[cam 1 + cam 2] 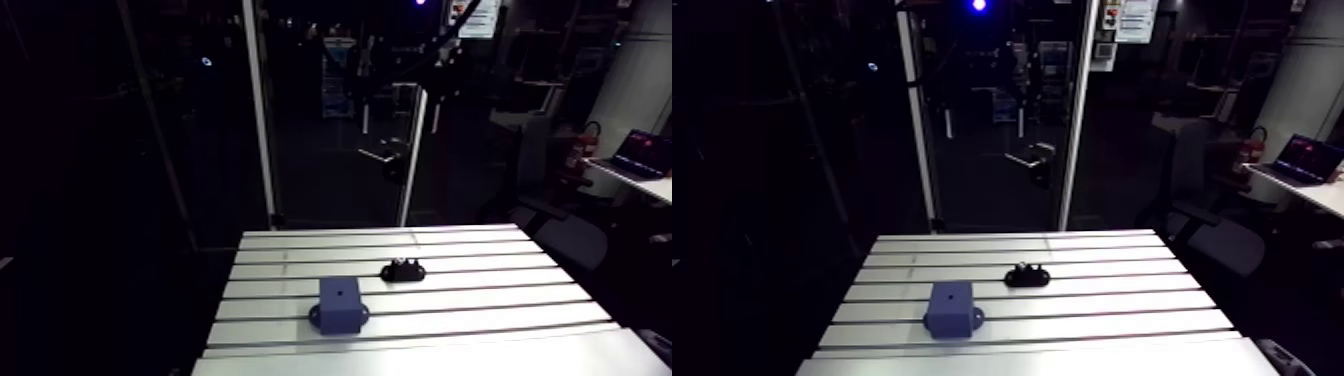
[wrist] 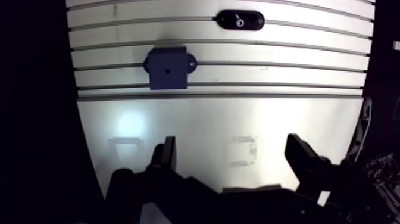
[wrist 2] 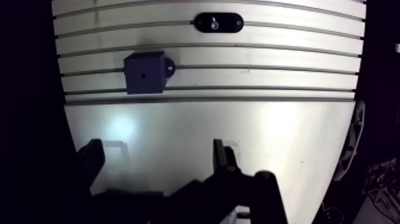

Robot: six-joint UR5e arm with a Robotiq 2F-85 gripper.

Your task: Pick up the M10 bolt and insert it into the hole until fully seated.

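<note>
Your hand [image 2: 232,149] hovers wide open and empty, well short of the blue block [image 2: 166,67], whose top face bears the hole [image 3: 140,75]; the M10 bolt [image 2: 240,22] sits in a black holder [image 2: 255,19] beyond the block, on the slotted surface [image 2: 286,113]

Hangs with the dark two-fingered Robotiq gripper [image 2: 231,144] pointed downward, as seen in the wrist view, and grips nothing. Holds the two black, blocky fingers [image 2: 165,156] spread wide apart with a broad open gap between them, both standing upright with their tips at about the same height. Shows, at the base of the fingers, dark linkages [image 2: 149,184] and the gripper body merging into shadow, with their finer details too dim to make out.
</note>
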